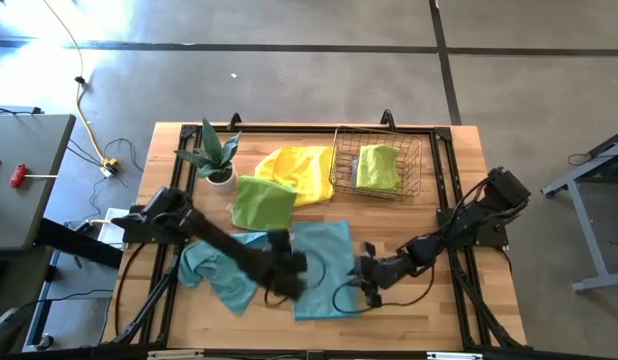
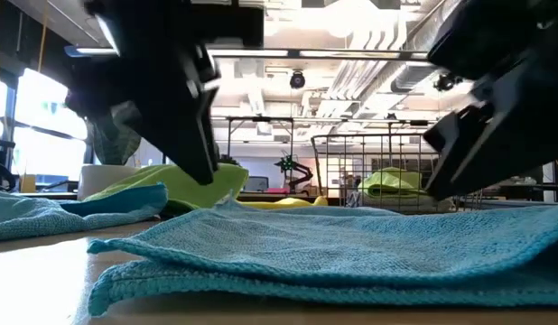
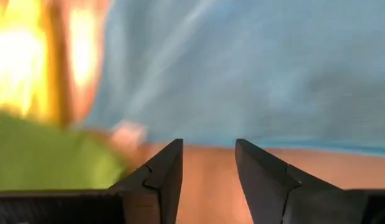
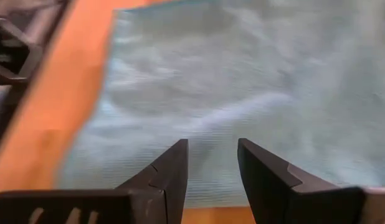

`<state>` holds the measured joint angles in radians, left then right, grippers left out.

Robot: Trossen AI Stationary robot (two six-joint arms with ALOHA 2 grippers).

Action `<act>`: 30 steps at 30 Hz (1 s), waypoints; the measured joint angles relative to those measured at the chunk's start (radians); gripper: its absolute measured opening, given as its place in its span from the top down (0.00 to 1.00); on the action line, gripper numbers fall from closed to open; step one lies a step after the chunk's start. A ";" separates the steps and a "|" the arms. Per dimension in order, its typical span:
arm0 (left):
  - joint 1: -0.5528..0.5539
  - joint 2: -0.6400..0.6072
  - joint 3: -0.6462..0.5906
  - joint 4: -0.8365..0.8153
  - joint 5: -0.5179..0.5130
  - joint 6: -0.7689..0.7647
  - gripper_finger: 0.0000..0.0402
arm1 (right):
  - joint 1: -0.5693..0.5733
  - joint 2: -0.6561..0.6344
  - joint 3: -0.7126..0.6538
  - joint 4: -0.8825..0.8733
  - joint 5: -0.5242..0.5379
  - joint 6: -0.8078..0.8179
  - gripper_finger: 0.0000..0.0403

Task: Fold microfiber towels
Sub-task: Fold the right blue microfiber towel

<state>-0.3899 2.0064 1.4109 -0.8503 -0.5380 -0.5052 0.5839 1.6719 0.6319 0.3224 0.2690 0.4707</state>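
On the light wooden tabletop a teal blue microfiber towel lies folded and flat at about the 6 o'clock position of the work area, its doubled edge visible in the low view. The left gripper sits at the towel's 9 o'clock edge; its wrist view shows the fingers parted with bare wood between them, holding nothing, the teal cloth just beyond the tips. The right gripper sits at the towel's 3 o'clock edge; its fingers stand parted above the teal cloth, and teal fabric shows between them. A second teal blue towel lies crumpled at 8 o'clock, under the left arm. A lime green microfiber towel lies folded near the centre, overlapping a yellow microfiber towel spread at 12 o'clock. Another lime green towel rests inside the wire mesh basket at 1 o'clock. A small potted green plant in a white pot stands at 10 o'clock, just beside the folded lime green towel. Both arms reach in from opposite sides toward the flat teal towel.
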 joint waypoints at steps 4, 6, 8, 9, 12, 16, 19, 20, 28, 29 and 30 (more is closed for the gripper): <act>-0.110 0.000 0.000 0.169 -0.072 0.094 0.66 | 0.080 0.000 0.001 0.086 0.030 -0.009 0.67; -0.153 0.000 -0.012 0.259 -0.075 0.150 0.66 | 0.132 0.000 0.020 0.092 0.094 -0.043 0.67; -0.185 0.000 -0.040 0.361 -0.067 0.200 0.66 | 0.183 0.000 0.065 0.056 0.175 -0.101 0.67; -0.197 0.000 -0.056 0.410 -0.059 0.223 0.66 | 0.206 0.006 0.099 0.022 0.212 -0.132 0.67; -0.228 0.000 -0.095 0.524 -0.045 0.292 0.66 | 0.259 0.040 0.217 -0.147 0.282 -0.204 0.67; -0.263 0.000 -0.126 0.576 -0.032 0.330 0.65 | 0.290 0.106 0.384 -0.424 0.326 -0.169 0.64; -0.281 0.000 -0.126 0.577 0.012 0.335 0.64 | 0.293 0.155 0.476 -0.611 0.322 -0.087 0.60; -0.287 0.000 -0.126 0.577 0.024 0.343 0.63 | 0.294 0.170 0.502 -0.653 0.313 -0.065 0.58; -0.299 0.035 -0.126 0.591 0.041 0.399 0.57 | 0.299 0.223 0.552 -0.685 0.193 -0.072 0.49; -0.299 0.046 -0.126 0.593 0.040 0.424 0.56 | 0.302 0.228 0.552 -0.687 0.193 -0.086 0.49; -0.299 0.056 -0.126 0.597 0.036 0.457 0.56 | 0.304 0.233 0.552 -0.688 0.193 -0.108 0.49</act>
<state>-0.6884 2.0628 1.2850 -0.2536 -0.5023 -0.0477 0.8879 1.9053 1.1843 -0.3659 0.4618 0.3625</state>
